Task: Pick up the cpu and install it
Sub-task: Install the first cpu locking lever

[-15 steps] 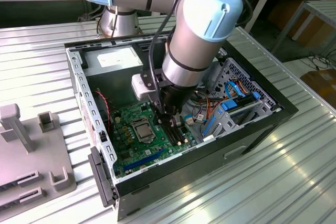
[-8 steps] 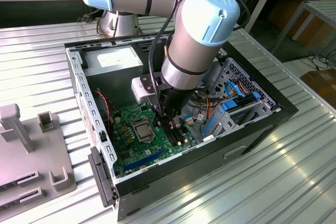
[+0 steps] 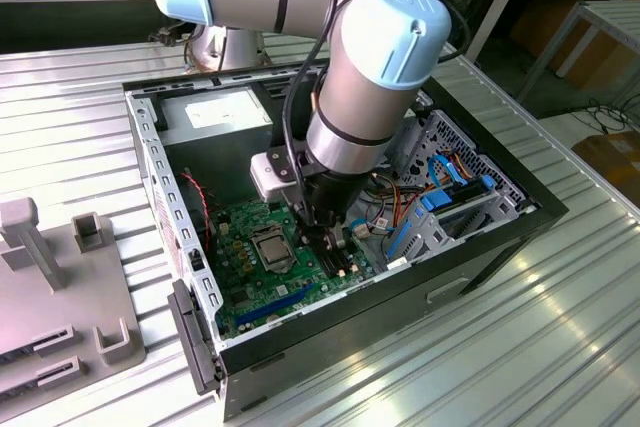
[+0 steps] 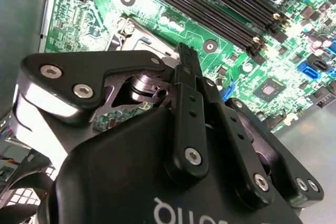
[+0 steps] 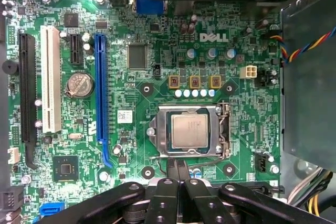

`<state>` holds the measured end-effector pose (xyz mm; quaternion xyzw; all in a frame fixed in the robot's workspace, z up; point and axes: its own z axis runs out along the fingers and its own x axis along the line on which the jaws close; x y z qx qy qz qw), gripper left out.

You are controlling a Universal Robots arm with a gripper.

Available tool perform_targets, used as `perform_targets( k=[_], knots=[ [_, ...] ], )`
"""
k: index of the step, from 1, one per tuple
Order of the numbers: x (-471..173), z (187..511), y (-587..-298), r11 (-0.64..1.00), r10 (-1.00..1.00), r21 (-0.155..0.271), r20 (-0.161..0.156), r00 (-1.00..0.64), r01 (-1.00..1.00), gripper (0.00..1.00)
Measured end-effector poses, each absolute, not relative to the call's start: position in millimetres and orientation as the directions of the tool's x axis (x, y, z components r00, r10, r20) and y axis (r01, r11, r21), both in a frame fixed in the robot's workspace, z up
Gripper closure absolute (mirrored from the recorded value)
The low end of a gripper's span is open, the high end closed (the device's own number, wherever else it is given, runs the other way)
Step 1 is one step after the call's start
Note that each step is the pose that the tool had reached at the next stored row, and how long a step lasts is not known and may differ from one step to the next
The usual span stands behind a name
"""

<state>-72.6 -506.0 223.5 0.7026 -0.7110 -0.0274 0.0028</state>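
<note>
Small flat silver-grey square cpu (image 5: 189, 131) apparently seated in metal-framed socket (image 5: 160, 132); thin, rigid, fragile, edge-grip only. Black gripper (image 5: 177, 170) fingers pressed together, empty.

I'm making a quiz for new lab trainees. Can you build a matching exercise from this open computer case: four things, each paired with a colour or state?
Things:
1. small flat square silver-grey cpu
2. long expansion slot beside the round coin battery
3. flat motherboard
4. black gripper

Descriptions:
A. green
B. jaws shut, holding nothing
C. seated inside the metal-framed socket
D. blue

Pairs: 1-C, 2-D, 3-A, 4-B
</note>
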Motion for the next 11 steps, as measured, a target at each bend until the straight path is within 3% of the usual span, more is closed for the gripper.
perform_targets(
  k=[11],
  knots=[
    [-72.6, 218.5, -506.0, 0.005, -0.999, 0.03, -0.032, -0.006, -1.0, 0.89]
  ],
)
